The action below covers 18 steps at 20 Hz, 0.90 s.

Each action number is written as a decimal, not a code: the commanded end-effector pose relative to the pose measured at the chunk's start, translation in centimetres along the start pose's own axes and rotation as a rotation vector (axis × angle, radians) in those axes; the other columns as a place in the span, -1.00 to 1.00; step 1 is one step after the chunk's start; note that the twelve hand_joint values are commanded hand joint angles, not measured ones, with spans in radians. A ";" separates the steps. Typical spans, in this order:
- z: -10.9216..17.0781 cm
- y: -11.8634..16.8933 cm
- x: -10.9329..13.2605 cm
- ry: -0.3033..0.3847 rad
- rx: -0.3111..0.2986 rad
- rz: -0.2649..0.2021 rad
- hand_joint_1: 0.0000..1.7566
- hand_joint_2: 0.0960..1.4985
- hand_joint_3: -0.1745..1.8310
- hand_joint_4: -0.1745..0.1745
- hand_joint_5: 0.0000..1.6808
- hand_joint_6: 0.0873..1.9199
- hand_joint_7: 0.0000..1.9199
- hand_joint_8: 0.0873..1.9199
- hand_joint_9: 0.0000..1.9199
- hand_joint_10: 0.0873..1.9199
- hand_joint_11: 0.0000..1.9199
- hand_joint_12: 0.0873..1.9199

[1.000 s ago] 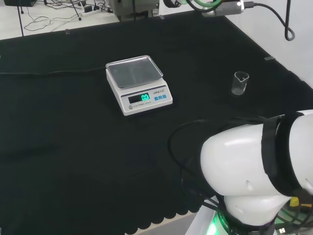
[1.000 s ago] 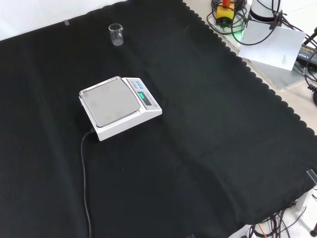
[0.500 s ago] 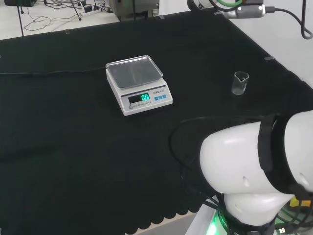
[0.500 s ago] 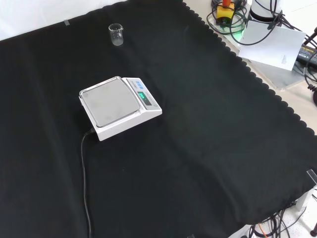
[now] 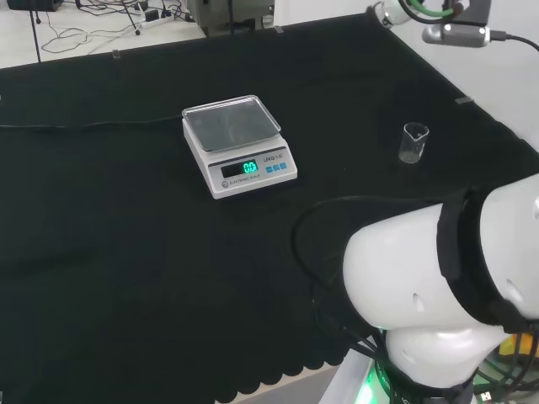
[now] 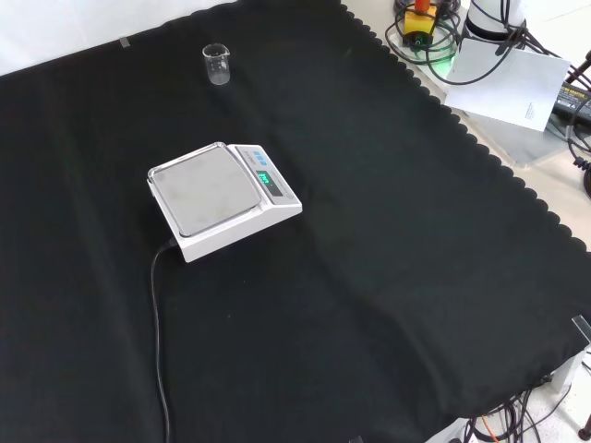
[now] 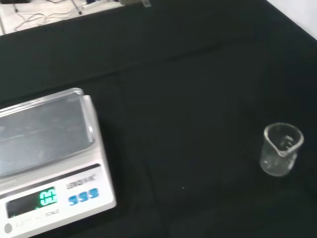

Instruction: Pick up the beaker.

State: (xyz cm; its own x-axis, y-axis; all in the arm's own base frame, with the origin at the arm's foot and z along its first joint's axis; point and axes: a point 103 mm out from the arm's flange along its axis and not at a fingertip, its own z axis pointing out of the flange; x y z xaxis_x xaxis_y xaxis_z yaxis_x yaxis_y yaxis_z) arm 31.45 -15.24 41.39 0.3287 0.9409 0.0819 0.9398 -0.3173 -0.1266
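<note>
Small clear glass beaker [image 5: 413, 142] upright, boxy white scale [image 5: 238, 145], black cloth [image 6: 388, 258]

Table [image 6: 388, 240] draped in black cloth with scalloped edge. Upright clear beaker [image 6: 216, 65] [image 5: 413, 142] [image 7: 281, 149] near one edge. White scale [image 6: 222, 199] [image 5: 237, 145] [image 7: 49, 158] toward middle, well apart; cable [image 6: 159, 332] trailing to table edge.

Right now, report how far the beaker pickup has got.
Nothing is done yet. The beaker stands upright on the black cloth, apart from the scale, and nothing touches it. The wrist view looks down at the beaker from above. Left to do: the approach, the grasp and the lift.
</note>
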 end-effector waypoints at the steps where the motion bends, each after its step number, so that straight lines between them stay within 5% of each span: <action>1: 2.9 2.9 -4.5 0.040 0.036 0.064 -0.27 0.29 -0.84 0.05 -0.46 -0.83 -0.55 -0.43 -0.48 -0.30 -1.00 0.47; 13: 7.9 10.0 -8.1 0.112 0.120 0.076 -0.26 0.29 -0.84 0.04 -0.44 -0.82 -0.55 -0.42 -0.48 -0.29 -1.00 0.46; 18: 9.4 12.6 -8.8 0.132 0.087 0.078 -0.25 0.29 -0.84 0.02 -0.43 -0.82 -0.55 -0.42 -0.48 -0.29 -1.00 0.46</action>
State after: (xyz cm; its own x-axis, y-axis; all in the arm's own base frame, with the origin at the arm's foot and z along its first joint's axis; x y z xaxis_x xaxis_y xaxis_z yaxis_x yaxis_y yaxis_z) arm 36.36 -23.31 31.80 0.4075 0.9010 0.1486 0.8921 -0.3581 -0.2755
